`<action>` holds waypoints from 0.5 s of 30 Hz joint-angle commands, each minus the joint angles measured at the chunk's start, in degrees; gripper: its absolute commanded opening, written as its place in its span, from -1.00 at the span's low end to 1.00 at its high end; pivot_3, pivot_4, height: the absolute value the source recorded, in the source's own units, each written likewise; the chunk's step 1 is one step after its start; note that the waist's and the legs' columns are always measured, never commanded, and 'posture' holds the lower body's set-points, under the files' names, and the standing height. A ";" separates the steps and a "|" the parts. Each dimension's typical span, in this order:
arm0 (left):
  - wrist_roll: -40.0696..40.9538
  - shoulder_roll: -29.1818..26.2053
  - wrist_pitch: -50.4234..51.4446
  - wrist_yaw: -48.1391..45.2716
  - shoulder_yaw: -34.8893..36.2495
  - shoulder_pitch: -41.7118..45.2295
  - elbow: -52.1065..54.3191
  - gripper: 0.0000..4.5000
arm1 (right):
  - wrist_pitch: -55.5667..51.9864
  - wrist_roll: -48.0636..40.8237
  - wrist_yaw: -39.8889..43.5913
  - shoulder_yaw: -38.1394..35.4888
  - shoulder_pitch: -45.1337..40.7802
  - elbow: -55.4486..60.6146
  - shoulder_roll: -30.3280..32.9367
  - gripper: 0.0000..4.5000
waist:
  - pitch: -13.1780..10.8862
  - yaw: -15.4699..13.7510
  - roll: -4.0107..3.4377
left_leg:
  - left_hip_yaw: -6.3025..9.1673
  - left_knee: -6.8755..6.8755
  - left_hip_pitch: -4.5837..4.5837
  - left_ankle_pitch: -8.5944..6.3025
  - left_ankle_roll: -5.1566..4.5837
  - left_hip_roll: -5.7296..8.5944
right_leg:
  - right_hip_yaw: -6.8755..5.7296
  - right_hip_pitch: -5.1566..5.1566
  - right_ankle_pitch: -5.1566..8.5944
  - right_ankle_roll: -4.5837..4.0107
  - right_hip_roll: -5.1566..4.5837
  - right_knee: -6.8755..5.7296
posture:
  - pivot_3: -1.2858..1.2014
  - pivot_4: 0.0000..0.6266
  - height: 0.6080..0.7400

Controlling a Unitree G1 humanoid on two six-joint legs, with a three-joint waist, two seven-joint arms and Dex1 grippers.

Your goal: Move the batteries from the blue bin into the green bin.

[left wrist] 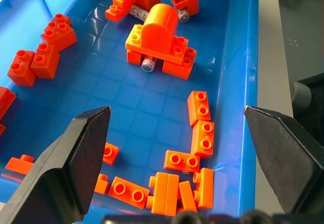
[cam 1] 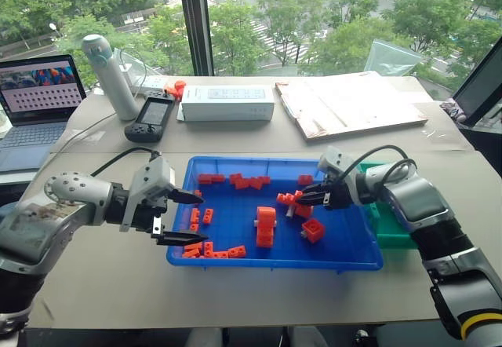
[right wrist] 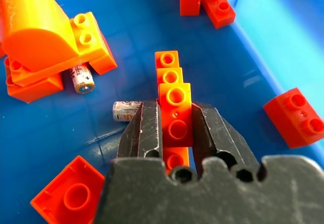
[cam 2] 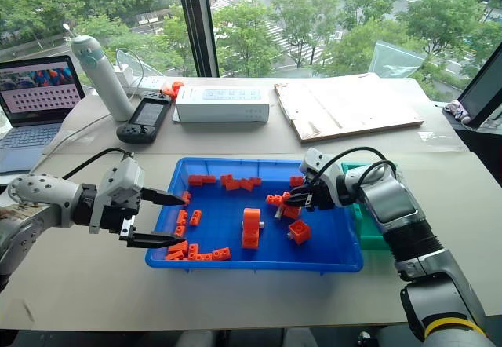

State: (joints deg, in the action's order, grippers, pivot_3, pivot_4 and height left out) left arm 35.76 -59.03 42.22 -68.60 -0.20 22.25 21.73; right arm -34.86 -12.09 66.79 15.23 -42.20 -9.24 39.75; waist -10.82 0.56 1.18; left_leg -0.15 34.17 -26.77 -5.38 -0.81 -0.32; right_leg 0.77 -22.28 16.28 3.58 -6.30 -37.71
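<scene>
The blue bin (cam 1: 354,254) lies mid-table, scattered with several orange bricks. In the right wrist view a grey battery (right wrist: 126,110) lies flat beside one finger, and a second battery (right wrist: 81,79) pokes out from under an arched orange block (right wrist: 35,29). My right gripper (right wrist: 174,107) is shut on an orange brick (right wrist: 175,101), not on a battery, near the bin's right middle (cam 1: 304,198). My left gripper (cam 1: 190,220) hovers open over the bin's left edge, with nothing between its fingers. The green bin (cam 1: 391,226) sits against the blue bin's right side, partly hidden by my right arm.
Behind the bin stand a white box (cam 1: 227,104), a black handheld device (cam 1: 152,118), a white bottle (cam 1: 110,72) and a flat cardboard sheet (cam 1: 353,104). A laptop (cam 1: 35,100) sits at the far left. Bare table runs along the front.
</scene>
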 commanded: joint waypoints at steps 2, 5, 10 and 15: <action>-0.52 0.16 -1.06 -0.27 0.14 1.31 0.70 1.00 | 0.67 -1.17 1.03 -4.38 -3.23 -0.02 2.18 -0.80 | 0.00 0.06 0.00 | 0.00 0.00 0.00 0.00 0.00 0.00 | 0.00 -0.01 0.00 0.00 0.00 -0.01 | 0.03 -0.52 0.92; -0.71 0.34 -1.06 -0.33 0.13 1.35 0.70 1.00 | 1.86 -0.19 2.18 -4.74 -3.64 -1.58 4.90 -0.80 | 0.00 -0.18 0.00 | 0.00 0.01 0.00 0.00 0.00 0.01 | 0.00 -0.01 0.00 0.00 0.00 -0.02 | 0.03 -0.52 0.92; -1.38 1.09 -1.27 -0.13 -0.33 1.72 0.49 1.00 | 8.32 4.52 1.56 -3.39 -4.10 -5.97 7.51 -0.80 | 0.00 -0.15 0.00 | -0.01 0.04 0.01 0.00 0.00 0.00 | -0.01 0.01 -0.01 -0.01 0.00 -0.01 | 0.03 -0.52 0.92; -1.58 1.43 -0.96 -0.20 -0.37 1.88 0.57 1.00 | 8.19 3.91 2.10 -4.12 -4.48 -5.65 5.63 -0.80 | -0.01 0.18 0.01 | -0.01 0.04 0.00 0.00 0.00 -0.02 | 0.00 -0.01 -0.01 -0.02 0.02 -0.03 | 0.03 -0.52 0.92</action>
State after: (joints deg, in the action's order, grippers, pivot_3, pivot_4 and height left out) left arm 34.09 -57.37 42.07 -68.61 -1.14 23.16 21.68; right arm -27.43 -7.69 68.56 12.48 -45.14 -16.48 45.26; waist -10.82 0.75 1.18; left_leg -0.16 34.21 -26.77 -5.38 -0.81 -0.35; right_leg 0.77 -22.28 16.27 3.57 -6.28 -37.74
